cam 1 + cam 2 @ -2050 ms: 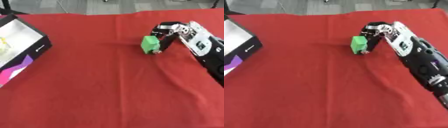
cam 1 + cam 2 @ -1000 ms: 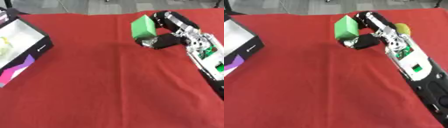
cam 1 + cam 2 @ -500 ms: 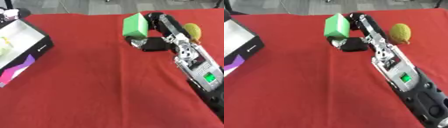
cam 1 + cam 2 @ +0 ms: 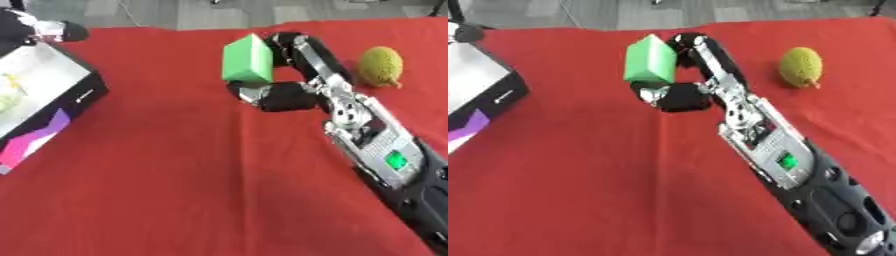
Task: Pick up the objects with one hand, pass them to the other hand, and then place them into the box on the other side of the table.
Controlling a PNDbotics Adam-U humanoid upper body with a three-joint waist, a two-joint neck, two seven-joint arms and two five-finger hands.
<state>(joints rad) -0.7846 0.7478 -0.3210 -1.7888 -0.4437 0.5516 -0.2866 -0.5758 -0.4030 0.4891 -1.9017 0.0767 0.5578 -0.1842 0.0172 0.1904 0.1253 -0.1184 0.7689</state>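
The right hand [image 4: 293,75] has its fingers and thumb curled around the green block [image 4: 248,59], holding it above the red tablecloth [image 4: 175,175], far of centre. The block appears rigid, light and smooth-faced; for the pass, take hold across its exposed left faces. The box [image 4: 39,105] sits at the left edge.

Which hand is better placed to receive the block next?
Left, probably: the right hand already holds the green block aloft mid-table, and the box sits on the left. The left hand is partly in view.

Red tablecloth [image 4: 157,190] covers table; grey floor [image 4: 175,12] beyond far edge.
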